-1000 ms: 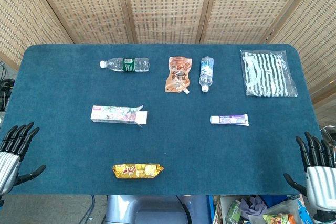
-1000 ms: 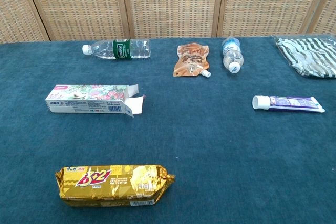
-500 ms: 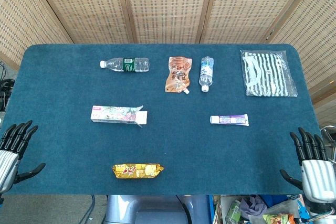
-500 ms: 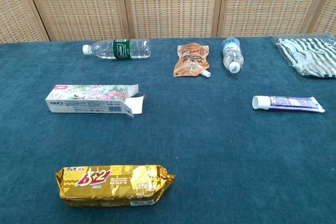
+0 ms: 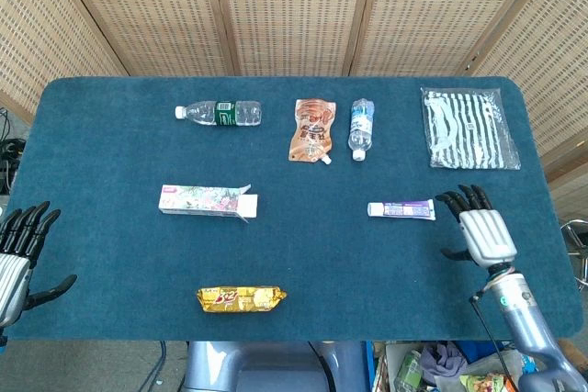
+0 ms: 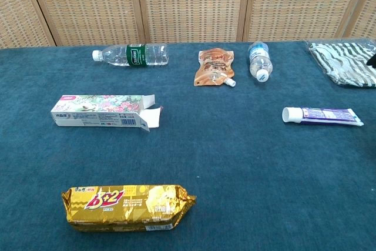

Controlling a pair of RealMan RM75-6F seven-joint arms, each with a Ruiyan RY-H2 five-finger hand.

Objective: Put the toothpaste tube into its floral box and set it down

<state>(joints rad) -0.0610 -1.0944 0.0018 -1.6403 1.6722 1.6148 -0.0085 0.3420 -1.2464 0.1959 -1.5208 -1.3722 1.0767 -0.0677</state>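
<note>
A: Head view first: where is the right hand (image 5: pixel 481 233)?

B: Over the blue table (image 5: pixel 110 153), fingers (image 5: pixel 464 196) spread apart and holding nothing. The toothpaste tube (image 5: pixel 401 209) lies flat just to its left, white cap pointing away from the hand, apart from the fingertips

A: And the floral box (image 5: pixel 207 200)?

B: Well off to the left of that hand, lying on its side, its open flap end turned toward the tube. It sits nearer the left hand (image 5: pixel 18 254), ahead of it and to its right. That hand hangs at the table's left edge, fingers apart, nothing in it

A: What else lies about?

B: A gold biscuit packet (image 5: pixel 241 298) between the two hands, near the front edge. Beyond the right hand, a striped pouch (image 5: pixel 466 128). Farther back and to its left, a small water bottle (image 5: pixel 361 128), an orange spout pouch (image 5: pixel 312 130) and a green-labelled bottle (image 5: pixel 220 113)

A: Chest view?

B: Neither hand shows clearly; the tube and box lie flat, well apart
</note>
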